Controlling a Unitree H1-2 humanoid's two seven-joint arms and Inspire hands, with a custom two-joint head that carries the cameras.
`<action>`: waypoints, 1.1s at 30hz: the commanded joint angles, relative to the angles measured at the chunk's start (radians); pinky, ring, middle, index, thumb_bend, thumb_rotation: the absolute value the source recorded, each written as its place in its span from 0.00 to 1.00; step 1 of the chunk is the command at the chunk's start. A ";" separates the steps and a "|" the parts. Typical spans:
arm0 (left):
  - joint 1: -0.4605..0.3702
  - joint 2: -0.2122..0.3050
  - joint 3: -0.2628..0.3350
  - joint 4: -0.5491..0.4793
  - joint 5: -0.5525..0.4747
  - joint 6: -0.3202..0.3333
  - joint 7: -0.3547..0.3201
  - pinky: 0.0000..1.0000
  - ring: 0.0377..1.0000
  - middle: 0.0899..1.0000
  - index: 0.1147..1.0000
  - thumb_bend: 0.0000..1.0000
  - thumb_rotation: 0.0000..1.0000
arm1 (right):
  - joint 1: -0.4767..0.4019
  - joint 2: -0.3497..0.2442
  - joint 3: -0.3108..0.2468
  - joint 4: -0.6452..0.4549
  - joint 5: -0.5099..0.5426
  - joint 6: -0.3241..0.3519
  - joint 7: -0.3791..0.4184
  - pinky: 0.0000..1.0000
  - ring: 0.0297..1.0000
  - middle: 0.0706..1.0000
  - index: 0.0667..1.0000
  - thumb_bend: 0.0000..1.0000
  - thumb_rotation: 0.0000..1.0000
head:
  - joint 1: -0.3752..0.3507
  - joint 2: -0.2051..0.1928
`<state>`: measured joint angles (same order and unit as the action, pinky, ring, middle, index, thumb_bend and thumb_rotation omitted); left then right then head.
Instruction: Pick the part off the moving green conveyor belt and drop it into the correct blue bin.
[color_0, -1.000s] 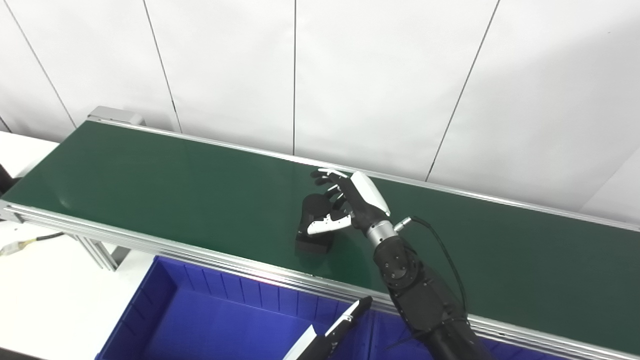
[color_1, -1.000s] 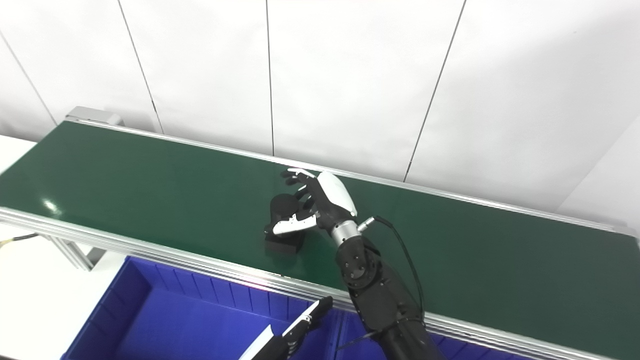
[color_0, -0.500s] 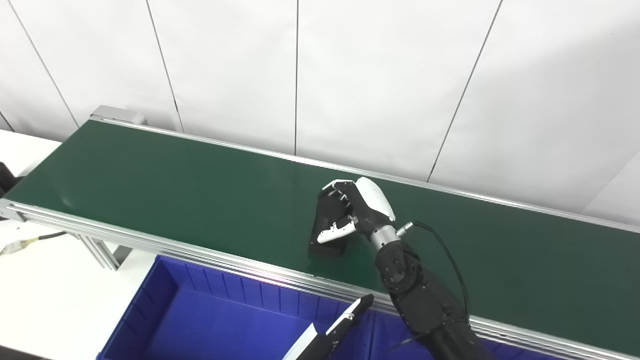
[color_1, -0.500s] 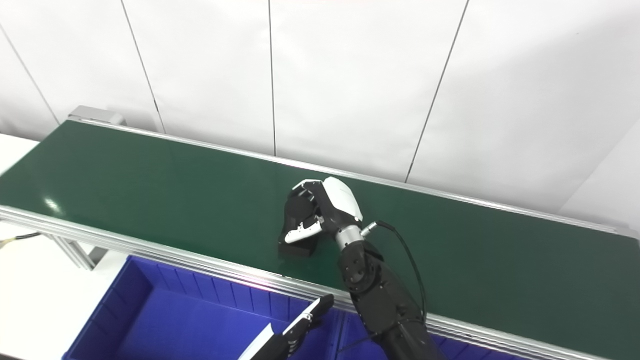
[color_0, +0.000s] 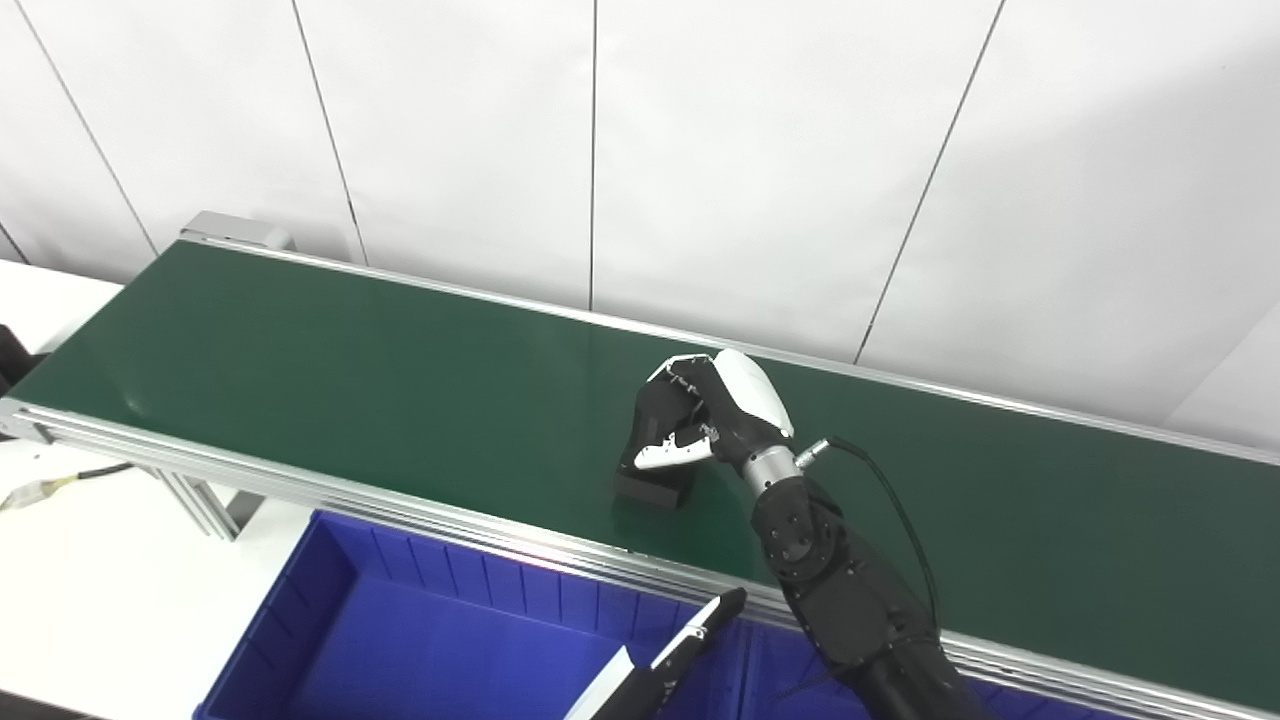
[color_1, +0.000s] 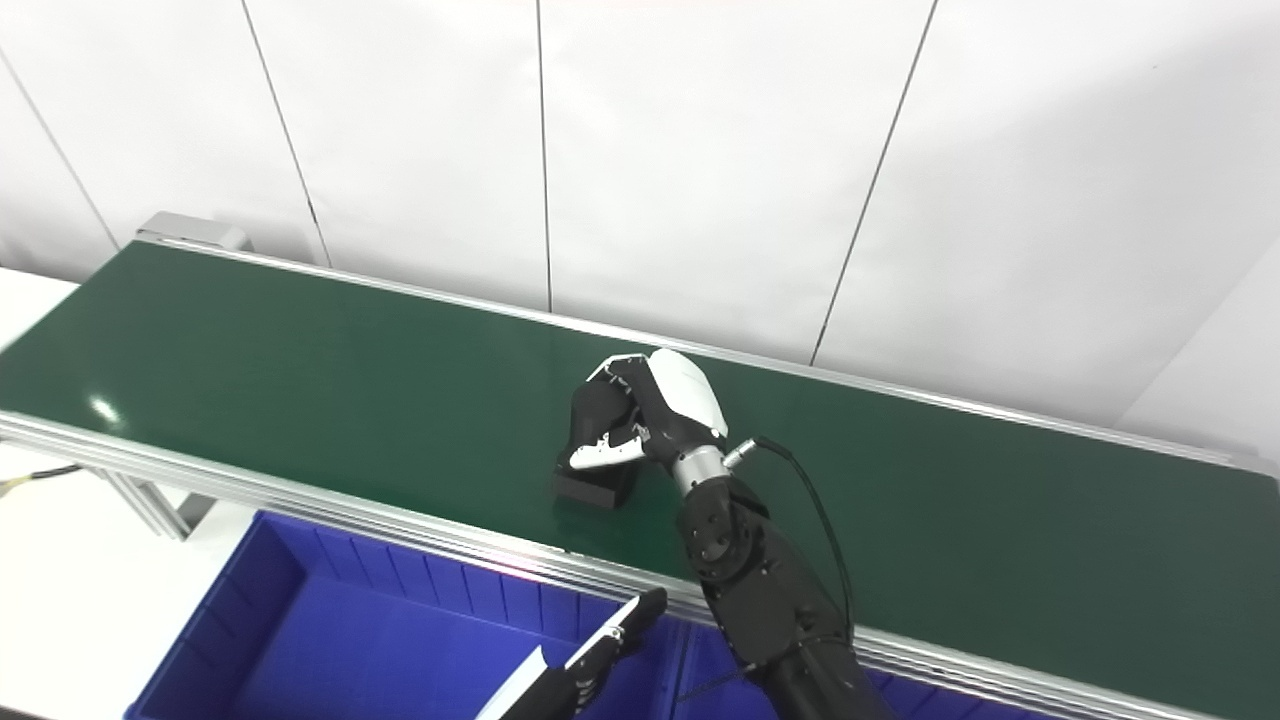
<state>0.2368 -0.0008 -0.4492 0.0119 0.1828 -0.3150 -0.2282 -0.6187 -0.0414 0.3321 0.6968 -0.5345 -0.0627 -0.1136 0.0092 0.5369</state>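
Left eye view shows my right hand (color_0: 715, 420) wrapped around the black part (color_0: 655, 480) on the green conveyor belt (color_0: 300, 370); my left hand (color_0: 690, 640) waits over the blue bin (color_0: 330, 590), grip unclear.

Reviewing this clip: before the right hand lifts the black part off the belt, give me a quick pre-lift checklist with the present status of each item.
1. Right hand closed around black part: ok.
2. Part clear of green belt: not ok, its lower end looks to rest on it.
3. Grip firm enough to lift: cannot tell.
4. Blue bin open below the belt's near rail: ok.
5. Left hand out of the drop path: not ok, it sits over the bin.
6. Which bin is correct: cannot tell.
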 joint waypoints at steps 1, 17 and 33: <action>0.009 -0.029 -0.018 -0.021 -0.013 -0.020 0.008 1.00 1.00 1.00 1.00 0.79 0.77 | -0.029 -0.003 0.000 -0.037 0.010 -0.014 0.010 0.32 0.37 0.44 0.48 0.52 0.00 | -0.002 0.001; 0.004 -0.034 -0.015 -0.039 -0.029 0.018 0.003 1.00 1.00 1.00 1.00 0.85 0.79 | 0.069 -0.077 -0.079 -0.362 0.090 -0.012 0.084 0.27 0.36 0.42 0.49 0.52 0.00 | -0.057 0.032; -0.025 -0.003 0.024 -0.093 -0.081 0.039 -0.009 1.00 1.00 1.00 1.00 0.83 0.89 | 0.199 -0.238 -0.162 -0.655 0.101 0.004 0.152 0.29 0.37 0.42 0.49 0.52 0.00 | -0.290 0.140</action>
<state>0.2225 -0.0043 -0.4282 -0.0399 0.1161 -0.2666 -0.2317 -0.4028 -0.2691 0.1836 0.0951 -0.4426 -0.0596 0.0311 -0.2500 0.6535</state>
